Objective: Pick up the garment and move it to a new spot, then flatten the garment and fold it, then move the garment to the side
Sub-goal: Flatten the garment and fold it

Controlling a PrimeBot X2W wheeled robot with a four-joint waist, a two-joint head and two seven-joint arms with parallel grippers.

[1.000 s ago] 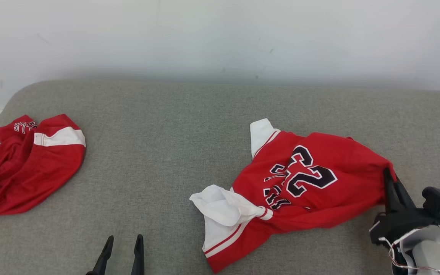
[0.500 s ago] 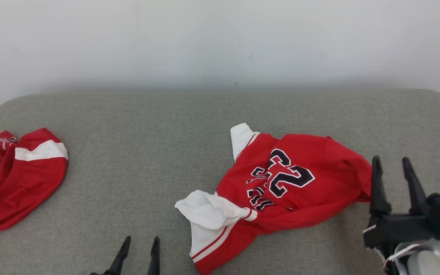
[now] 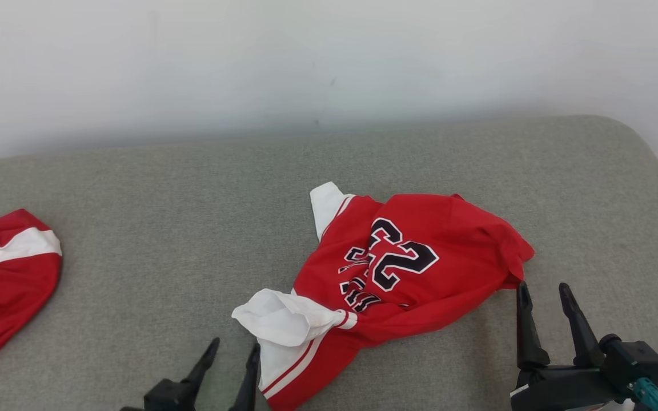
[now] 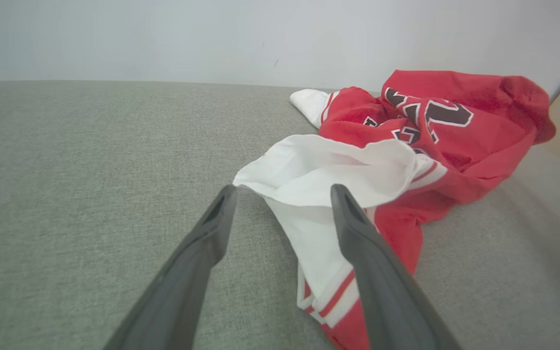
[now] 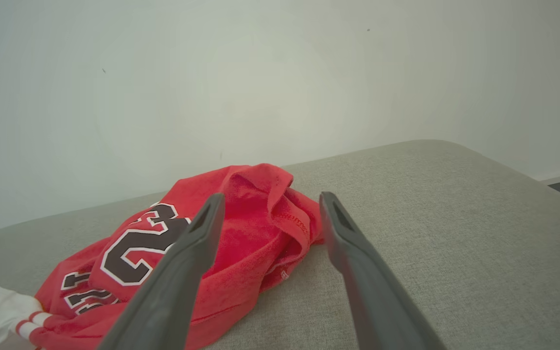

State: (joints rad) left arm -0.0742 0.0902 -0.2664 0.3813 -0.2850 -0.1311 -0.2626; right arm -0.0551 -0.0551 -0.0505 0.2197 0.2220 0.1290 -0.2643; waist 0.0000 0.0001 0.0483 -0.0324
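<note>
Head view: a crumpled red-and-white numbered jersey [image 3: 409, 268] lies right of centre on the grey padded desk [image 3: 163, 228]. It sits between the left end effector [image 3: 235, 343] and the right end effector [image 3: 543, 286], both spread wide and empty. Left wrist view: the fingers [image 4: 197, 253] frame the jersey's white sleeve [image 4: 338, 170]. Right wrist view: the fingers frame its red hem [image 5: 280, 214].

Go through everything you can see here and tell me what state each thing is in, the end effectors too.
red jersey: crumpled, unfolded, number side up on the grey cushion, not held.
second red garment: bunched up at the left of the head view, untouched.
left end effector: open, empty, at the jersey's white end.
right end effector: open, empty, just short of the jersey's red edge.
</note>
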